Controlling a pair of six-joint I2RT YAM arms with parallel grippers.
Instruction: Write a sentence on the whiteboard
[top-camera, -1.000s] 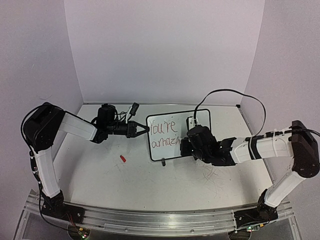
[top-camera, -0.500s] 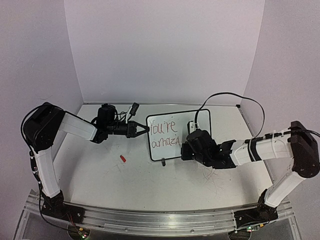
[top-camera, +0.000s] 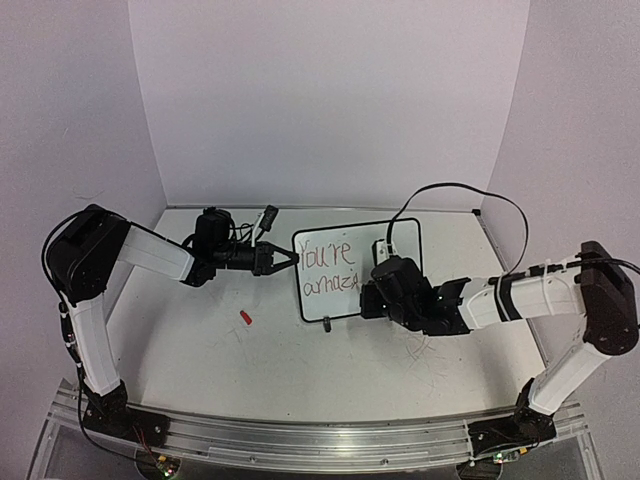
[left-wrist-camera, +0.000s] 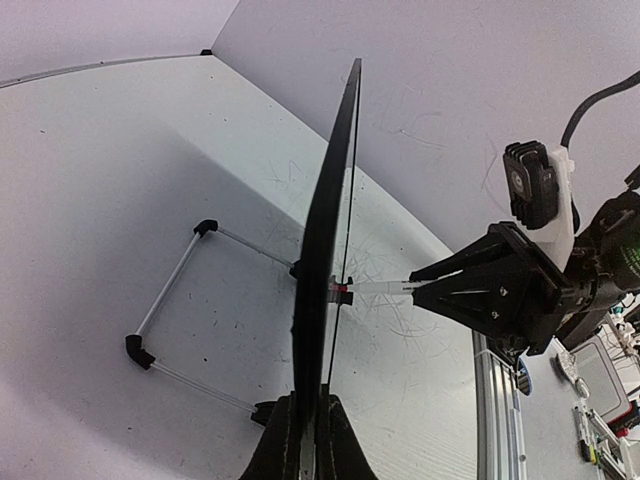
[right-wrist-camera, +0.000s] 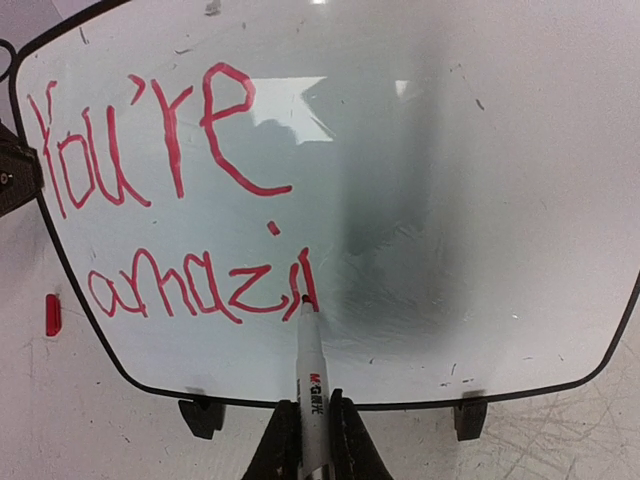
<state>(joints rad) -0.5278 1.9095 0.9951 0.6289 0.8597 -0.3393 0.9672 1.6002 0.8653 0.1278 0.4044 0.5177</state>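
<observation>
Writing in progress: right end effector (right-wrist-camera: 310, 445) clamps marker (right-wrist-camera: 311, 370), tip on whiteboard (right-wrist-camera: 480, 200) after "amazi" of the sentence (right-wrist-camera: 200, 295). Left end effector (left-wrist-camera: 305, 440) pinches the board's edge, upright on the bench (top-camera: 300, 370). Next, probably: the "n", stroked rightward.

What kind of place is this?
Probably a robot lab's test booth: a left arm and right arm bolted to a metal rail, plain white walls around a scuffed table, and a whiteboard with red writing.

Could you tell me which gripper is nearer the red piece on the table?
Left. The left gripper clamps the whiteboard beyond the red piece; the right gripper, holding the marker, is farther right.
</observation>
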